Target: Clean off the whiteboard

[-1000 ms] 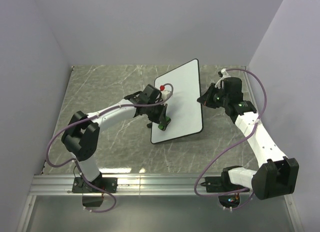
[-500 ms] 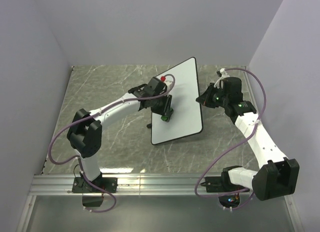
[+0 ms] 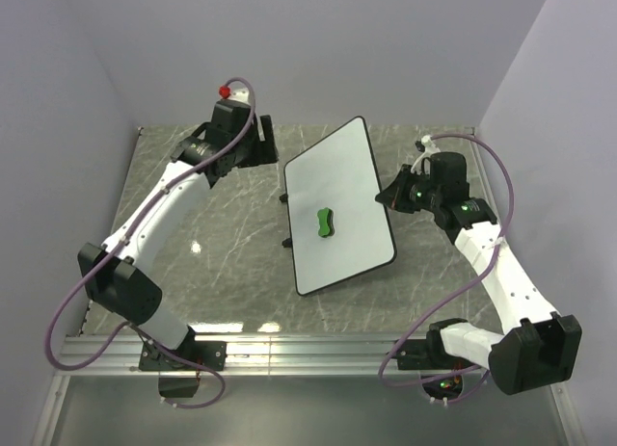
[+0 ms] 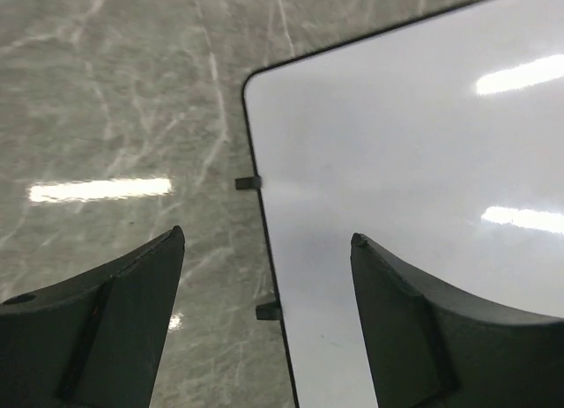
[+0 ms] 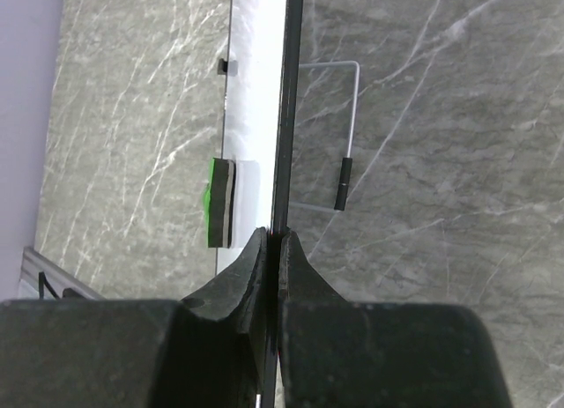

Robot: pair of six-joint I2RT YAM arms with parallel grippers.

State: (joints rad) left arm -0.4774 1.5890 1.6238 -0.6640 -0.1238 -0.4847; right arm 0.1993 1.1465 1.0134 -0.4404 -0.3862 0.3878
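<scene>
The whiteboard (image 3: 342, 191) stands aslant at mid table, its white face blank. A small green eraser (image 3: 326, 222) sits on that face by itself. My left gripper (image 3: 271, 145) hovers open off the board's far left corner, nothing between its fingers. In the left wrist view the board's corner (image 4: 414, 152) and black rim run between the spread fingertips (image 4: 267, 239). My right gripper (image 3: 391, 196) is shut on the board's right edge. The right wrist view shows the whiteboard (image 5: 257, 117) edge-on, pinched by the right gripper (image 5: 274, 236), with the eraser (image 5: 218, 203) just beyond.
A thin wire stand (image 5: 350, 117) with a black tip juts out behind the board. Two small black feet (image 4: 250, 182) stick out from its left rim. Lilac walls close in the marble table (image 3: 193, 205); a metal rail (image 3: 289, 350) runs along the near edge.
My left gripper has opened, left the eraser on the board, and drawn back up and to the far left. The board has shifted slightly in the right gripper's hold.
</scene>
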